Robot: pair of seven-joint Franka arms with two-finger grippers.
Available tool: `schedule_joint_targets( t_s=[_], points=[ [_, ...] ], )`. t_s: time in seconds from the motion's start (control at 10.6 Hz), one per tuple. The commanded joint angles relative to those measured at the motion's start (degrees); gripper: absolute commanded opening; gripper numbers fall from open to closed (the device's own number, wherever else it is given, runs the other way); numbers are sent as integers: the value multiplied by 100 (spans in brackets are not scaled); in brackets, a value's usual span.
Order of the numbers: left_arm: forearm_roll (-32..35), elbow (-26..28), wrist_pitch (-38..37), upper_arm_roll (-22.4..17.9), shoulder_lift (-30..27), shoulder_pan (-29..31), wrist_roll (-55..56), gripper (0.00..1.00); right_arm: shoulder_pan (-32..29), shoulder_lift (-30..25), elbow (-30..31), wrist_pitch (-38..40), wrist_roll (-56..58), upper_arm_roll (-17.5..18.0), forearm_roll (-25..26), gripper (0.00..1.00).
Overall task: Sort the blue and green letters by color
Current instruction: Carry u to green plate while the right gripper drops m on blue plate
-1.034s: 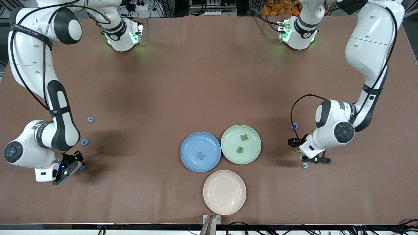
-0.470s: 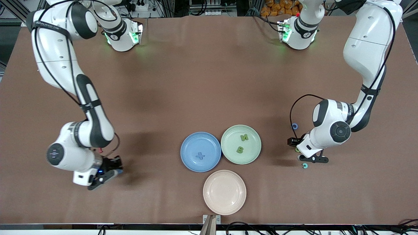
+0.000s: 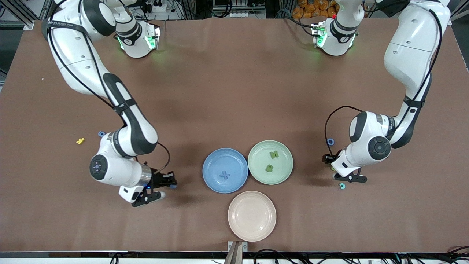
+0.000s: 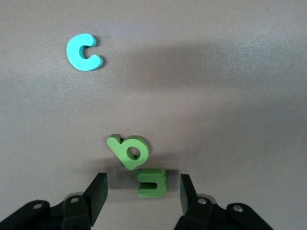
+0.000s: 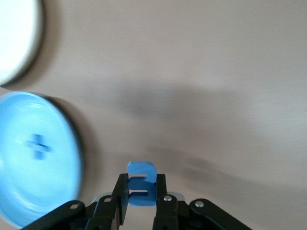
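High front camera, two close wrist cameras

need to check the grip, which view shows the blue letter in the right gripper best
The right wrist view: the blue letter sits pinched between the right gripper fingers, close up. The front view shows only a blue speck at the gripper tip beside the blue plate. The left wrist view does not show it.

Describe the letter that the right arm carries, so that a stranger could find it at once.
Start at the blue plate, which holds one blue cross-shaped letter. Beside it, toward the right arm's end of the table, the right claw is shut on a blue letter. It is the only letter off the table.
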State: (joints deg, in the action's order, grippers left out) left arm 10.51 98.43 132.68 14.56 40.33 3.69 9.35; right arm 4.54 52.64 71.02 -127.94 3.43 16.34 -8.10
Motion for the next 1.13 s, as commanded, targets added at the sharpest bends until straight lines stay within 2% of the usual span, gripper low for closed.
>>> schedule_joint_targets(
  t_s=[0.0,0.09,0.19,0.28,0.38,0.47,0.56,0.75,0.94,1.03],
  points=[
    [215,1,4,-14,18,-78,234,58,738,-79,-227,-125,-1804,98,-7,0],
    [215,0,4,-14,19,-87,234,54,959,-61,-255,-326,-2350,89,-7,0],
    [310,0,4,-14,19,-96,234,45,1109,-52,-246,-511,-2791,89,-7,0],
    [468,0,4,-14,19,-96,242,36,1302,-35,-229,-617,-3265,72,19,31],
    [504,-8,4,-5,27,-96,242,24,1365,-44,-220,-645,-3548,28,80,93],
    [522,-8,4,-5,19,-96,242,7,1322,-61,-185,-619,-3516,-94,211,100],
    [522,-8,4,-5,19,-105,242,0,1235,-87,-98,-549,-3438,-130,430,100],
    [531,-26,4,12,-69,-114,234,0,919,-210,-9,-164,-3289,-131,870,100],
    [522,-87,-5,56,-261,-306,234,0,489,-429,17,722,-2510,-131,1004,100],
    [487,-209,-5,56,-349,-481,251,0,208,-570,183,892,-2096,-122,1004,100]
  ],
)
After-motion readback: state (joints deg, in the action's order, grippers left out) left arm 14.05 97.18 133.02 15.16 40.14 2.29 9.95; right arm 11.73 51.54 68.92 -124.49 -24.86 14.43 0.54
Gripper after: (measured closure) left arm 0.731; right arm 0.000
